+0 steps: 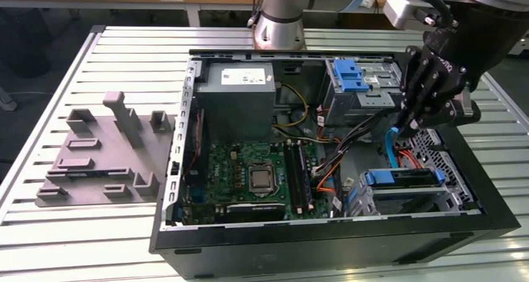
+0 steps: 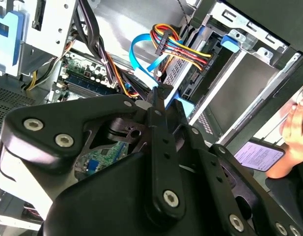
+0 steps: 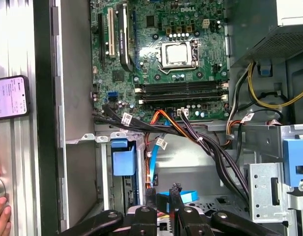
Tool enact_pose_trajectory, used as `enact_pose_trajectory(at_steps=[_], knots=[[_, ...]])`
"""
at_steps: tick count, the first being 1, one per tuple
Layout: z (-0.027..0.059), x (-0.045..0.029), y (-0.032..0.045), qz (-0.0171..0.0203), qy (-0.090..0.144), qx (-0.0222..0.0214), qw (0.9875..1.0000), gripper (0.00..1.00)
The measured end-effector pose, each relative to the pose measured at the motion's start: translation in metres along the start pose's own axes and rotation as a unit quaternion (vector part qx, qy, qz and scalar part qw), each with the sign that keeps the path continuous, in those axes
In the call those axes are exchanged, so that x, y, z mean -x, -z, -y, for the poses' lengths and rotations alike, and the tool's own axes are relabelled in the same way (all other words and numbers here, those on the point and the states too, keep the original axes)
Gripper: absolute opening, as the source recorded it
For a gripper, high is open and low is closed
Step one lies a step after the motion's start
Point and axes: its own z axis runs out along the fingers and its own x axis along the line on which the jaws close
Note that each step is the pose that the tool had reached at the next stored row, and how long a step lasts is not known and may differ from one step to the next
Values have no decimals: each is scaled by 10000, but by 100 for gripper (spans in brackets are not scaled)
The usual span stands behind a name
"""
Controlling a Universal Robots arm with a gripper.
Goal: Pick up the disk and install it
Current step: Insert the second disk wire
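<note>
PC case [image 1: 331, 248] lies open on the slatted surface [image 1: 74, 238]. Pincer [image 1: 401, 130] hangs inside it at the exterior view's right, tips pointing down, above the lower drive cage and beside the upper bay w/ its blue latch [image 1: 351, 77]. Fingers are slightly open, tips drawn close together in both wrist views [image 2: 158, 93] [image 3: 163, 192]. A blue flat cable [image 1: 390, 147] runs just under the tips. Can't tell whether it's pinched or only touched.

The disk [image 1: 401, 178] sits in the lower cage near the case's front corner, exterior view's right. Its blue rails show along the edge, and it's apart from the pincer, below it. Red, yellow & black wires [image 2: 183, 51] run to that cage in the second wrist view.

Mainboard [image 1: 252, 176] w/ CPU in its socket covers the case floor, exterior view's left of the cages. Grey metal box w/ white sticker [image 1: 240, 93] stands behind it. A grey moulded fixture [image 1: 99, 158] lies on the surface outside the case, well apart. Arm's base [image 1: 279, 22] stands behind the case.

A person's hand [image 2: 293, 123] and a phone [image 2: 257, 155] show beyond the case wall in the second wrist view.
</note>
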Motion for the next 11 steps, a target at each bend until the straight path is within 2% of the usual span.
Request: enact_pose_trajectory(at_steps=[11], knots=[[-4, 29, 44, -1, 0, 0, 10000, 25]])
